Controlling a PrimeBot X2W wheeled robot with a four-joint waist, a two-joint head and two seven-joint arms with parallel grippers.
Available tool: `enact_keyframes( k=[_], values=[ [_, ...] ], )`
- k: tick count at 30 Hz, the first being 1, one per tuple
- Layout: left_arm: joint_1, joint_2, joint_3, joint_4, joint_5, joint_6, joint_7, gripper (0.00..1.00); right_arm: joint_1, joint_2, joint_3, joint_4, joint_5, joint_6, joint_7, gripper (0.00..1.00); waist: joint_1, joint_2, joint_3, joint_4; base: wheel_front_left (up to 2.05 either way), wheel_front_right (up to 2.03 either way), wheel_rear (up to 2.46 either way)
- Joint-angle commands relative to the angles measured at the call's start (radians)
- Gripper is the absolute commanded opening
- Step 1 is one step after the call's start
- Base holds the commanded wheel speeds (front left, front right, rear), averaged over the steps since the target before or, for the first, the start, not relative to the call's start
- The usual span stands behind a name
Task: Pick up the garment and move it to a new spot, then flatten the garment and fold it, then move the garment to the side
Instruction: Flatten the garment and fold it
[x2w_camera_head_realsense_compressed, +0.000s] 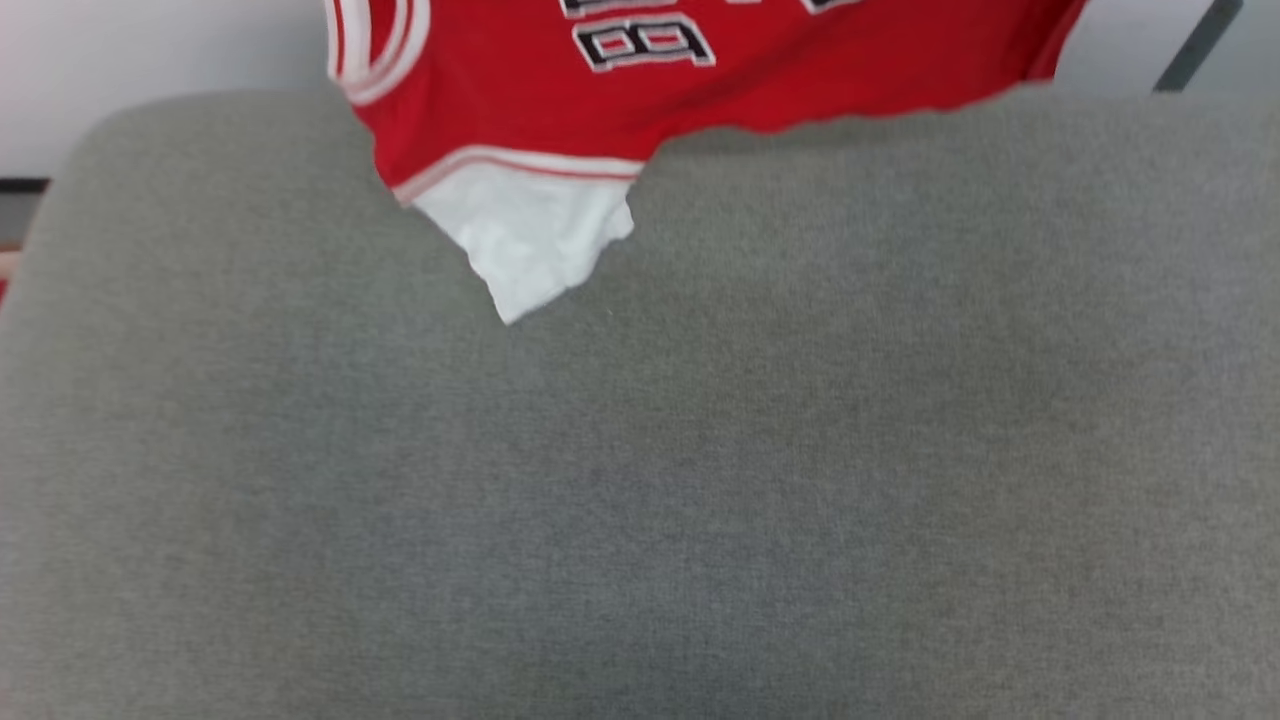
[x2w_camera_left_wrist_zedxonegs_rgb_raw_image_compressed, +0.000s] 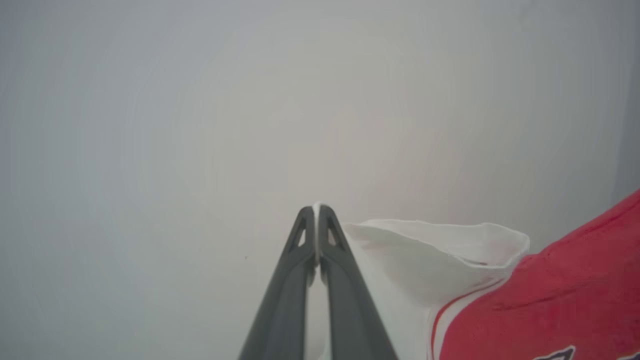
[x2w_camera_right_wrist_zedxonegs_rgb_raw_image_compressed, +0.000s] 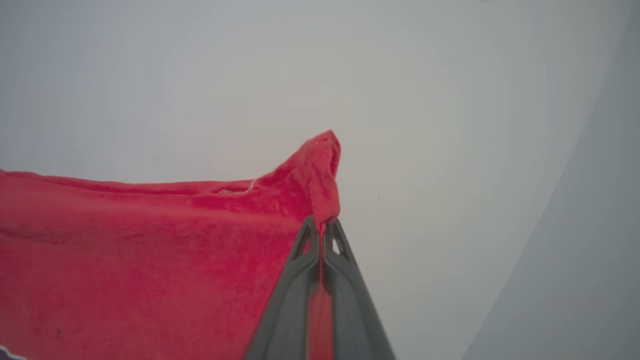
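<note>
1. Nearest, a grey fabric surface (x2w_camera_head_realsense_compressed: 640, 480) spreads across the head view.
2. At its far edge hangs the garment (x2w_camera_head_realsense_compressed: 620, 100), its red body stretched from left to right. A white sleeve (x2w_camera_head_realsense_compressed: 530, 240) dangles lowest, left of centre; I cannot tell whether it touches the surface.
3. The left gripper (x2w_camera_left_wrist_zedxonegs_rgb_raw_image_compressed: 316, 212) has its fingers together, clamped on the white sleeve cloth, with a sliver showing between the tips.
4. The right gripper (x2w_camera_right_wrist_zedxonegs_rgb_raw_image_compressed: 322, 225) has its fingers pinched on a red corner of the garment that pokes past the tips.
5. Farthest is a pale wall (x2w_camera_head_realsense_compressed: 150, 50).
</note>
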Motion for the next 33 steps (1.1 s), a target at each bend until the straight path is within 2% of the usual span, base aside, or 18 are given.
enact_keyframes(
  k=[1, 11, 14, 16, 20, 25, 28, 33],
  values=[
    [-0.030, -0.006, 0.004, 0.015, 0.006, 0.009, -0.021, 0.00, -0.030, 0.009, -0.011, 0.013, -0.017, -0.001, -0.019, 0.00, 0.0000, -0.0001, 0.068, -0.028, 0.00, 0.00, 0.00],
    [-0.278, -0.029, 0.012, 0.100, 0.053, 0.022, -0.171, 0.00, -0.231, 0.037, -0.104, 0.081, -0.145, -0.001, -0.200, 0.00, 0.0000, -0.0001, 0.323, -0.082, 0.00, 0.00, 0.00],
    [-0.359, -0.035, 0.004, 0.108, 0.073, 0.014, -0.210, 0.00, -0.275, 0.030, -0.158, 0.060, -0.204, -0.001, -0.215, 0.00, 0.0000, -0.0001, 0.399, -0.092, 0.00, 0.00, 0.00],
    [-0.419, -0.037, -0.001, 0.109, 0.083, 0.008, -0.231, 0.00, -0.298, 0.018, -0.214, -0.005, -0.249, -0.001, -0.216, 0.00, 0.0000, -0.0001, 0.453, -0.096, 0.00, 0.00, 0.00],
    [-0.491, -0.054, 0.001, 0.117, 0.089, 0.003, -0.277, 0.00, -0.239, 0.021, -0.339, -0.165, -0.377, -0.001, -0.217, 0.00, 0.0000, -0.0001, 0.536, -0.093, 0.00, 0.00, 0.00],
    [-0.534, -0.076, 0.024, 0.124, 0.069, -0.001, -0.319, 0.00, -0.169, 0.071, -0.471, -0.298, -0.528, -0.001, -0.216, 0.00, 0.0000, -0.0001, 0.629, -0.081, 0.00, 0.00, 0.00],
    [-0.512, -0.093, 0.026, 0.130, 0.064, -0.002, -0.329, 0.00, -0.126, 0.104, -0.521, -0.327, -0.591, -0.001, -0.216, 0.00, 0.0000, -0.0001, 0.679, -0.068, 0.00, 0.00, 0.00],
    [-0.456, -0.103, 0.014, 0.151, 0.072, -0.007, -0.338, 0.00, -0.092, 0.149, -0.566, -0.304, -0.658, -0.001, -0.216, 0.00, 0.0000, -0.0001, 0.720, -0.048, 0.00, 0.00, 0.00]
  ],
)
